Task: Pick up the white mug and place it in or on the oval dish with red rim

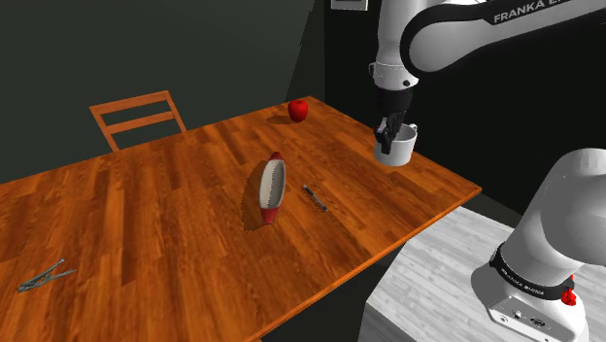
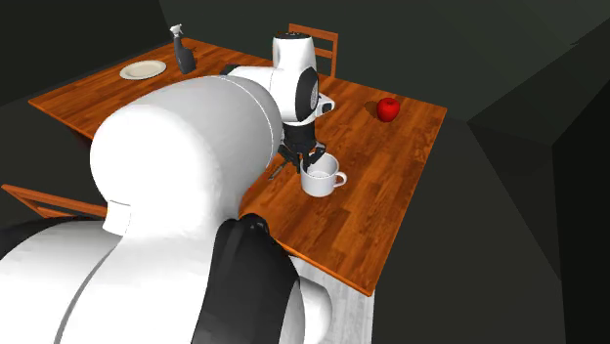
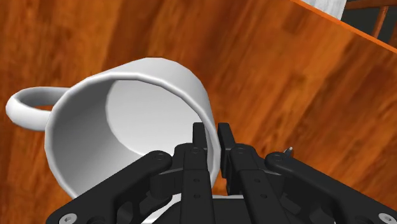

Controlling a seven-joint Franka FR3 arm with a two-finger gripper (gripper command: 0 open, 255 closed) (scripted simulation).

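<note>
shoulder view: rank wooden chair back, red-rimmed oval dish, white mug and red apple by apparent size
1. brown wooden chair back
2. white oval dish with red rim and white mug look alike, unranked
3. round red apple, smallest, though farther back

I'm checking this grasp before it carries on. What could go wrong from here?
The black gripper pinches only one wall of the white mug, so it could swing or slip. The oval red-rimmed dish seems tipped on edge; the mug is clear of it.
</note>
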